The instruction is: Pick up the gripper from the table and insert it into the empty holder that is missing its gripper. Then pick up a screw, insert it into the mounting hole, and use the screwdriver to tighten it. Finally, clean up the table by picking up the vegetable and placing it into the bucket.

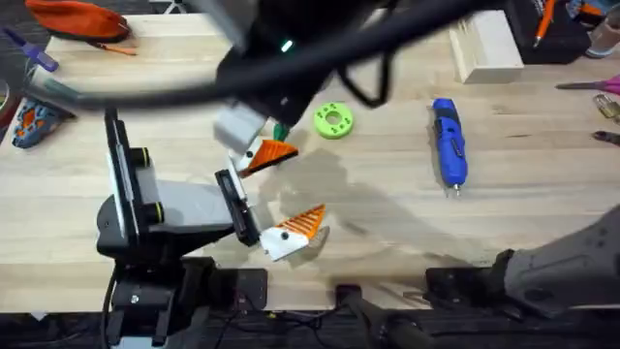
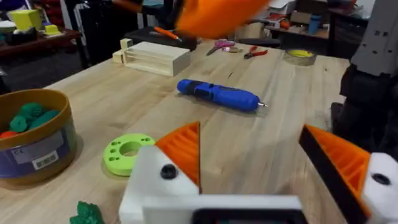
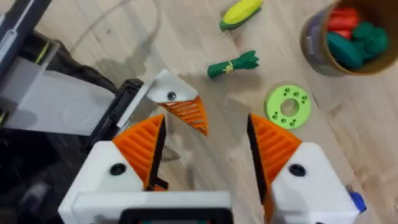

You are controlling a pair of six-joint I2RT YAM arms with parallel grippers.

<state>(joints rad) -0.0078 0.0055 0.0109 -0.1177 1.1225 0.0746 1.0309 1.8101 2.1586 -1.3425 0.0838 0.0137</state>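
My left gripper point(image 1: 305, 181) lies low over the table point(image 1: 387, 252), open and holding nothing. Its far finger has an orange gripper tip point(image 2: 183, 146) seated in the white holder point(image 2: 149, 180). A dark spot point(image 2: 168, 171) marks the mounting hole; whether a screw sits in it I cannot tell. My right gripper point(image 3: 205, 118) hangs open just above that finger. The blue screwdriver point(image 1: 449, 143) lies to the right. A green vegetable point(image 3: 233, 64) and a yellow one point(image 3: 242, 9) lie near the bucket point(image 3: 354, 37), which holds red and green pieces.
A bright green disc point(image 1: 333, 119) with holes lies beside the far finger. A wooden box point(image 1: 489, 44) stands at the back right, with hand tools point(image 1: 605, 97) at the right edge. My right arm point(image 1: 291, 48) crosses the view, dark and blurred.
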